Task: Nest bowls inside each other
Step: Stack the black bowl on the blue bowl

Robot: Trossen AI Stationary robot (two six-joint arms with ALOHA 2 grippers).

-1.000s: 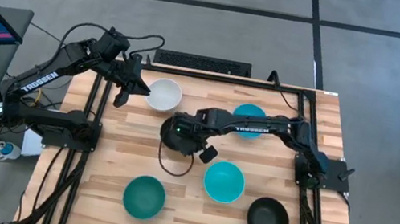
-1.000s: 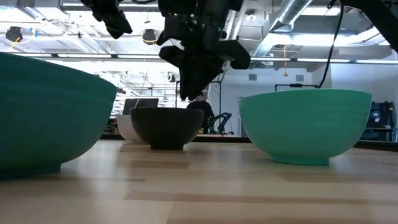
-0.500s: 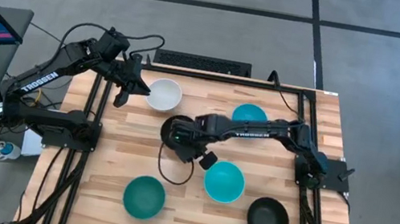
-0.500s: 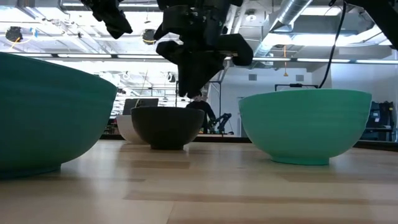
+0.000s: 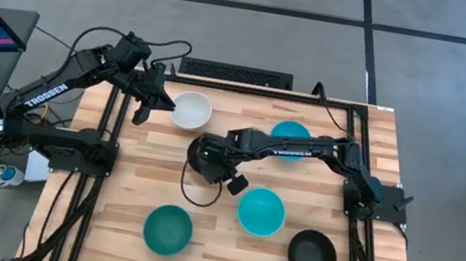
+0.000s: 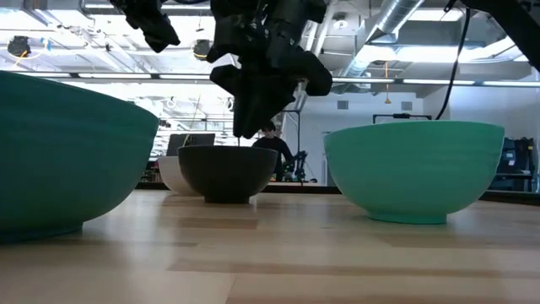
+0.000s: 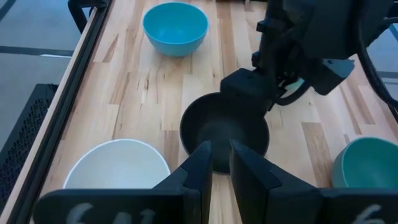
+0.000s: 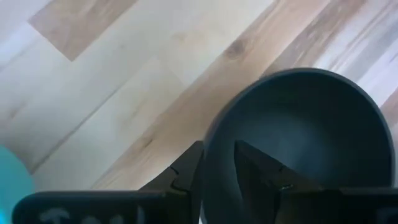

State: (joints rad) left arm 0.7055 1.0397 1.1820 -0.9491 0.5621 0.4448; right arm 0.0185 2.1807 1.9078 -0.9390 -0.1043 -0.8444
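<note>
The right gripper's (image 8: 216, 163) fingers hover just above the rim of a black bowl (image 8: 298, 137) in the middle of the table (image 5: 341, 168), not yet down around it. The left gripper (image 5: 145, 102), fingers nearly together and empty, hovers beside the white bowl (image 5: 191, 109).

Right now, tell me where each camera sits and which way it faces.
High: overhead, straight down on table; both arms show, left gripper by white bowl.
Low: table-top height, level across; right gripper over black bowl.
Left wrist: faces black bowl past own gripper.
Right wrist: looks into it, own fingers just above rim.
Low and both wrists share that bowl.
</note>
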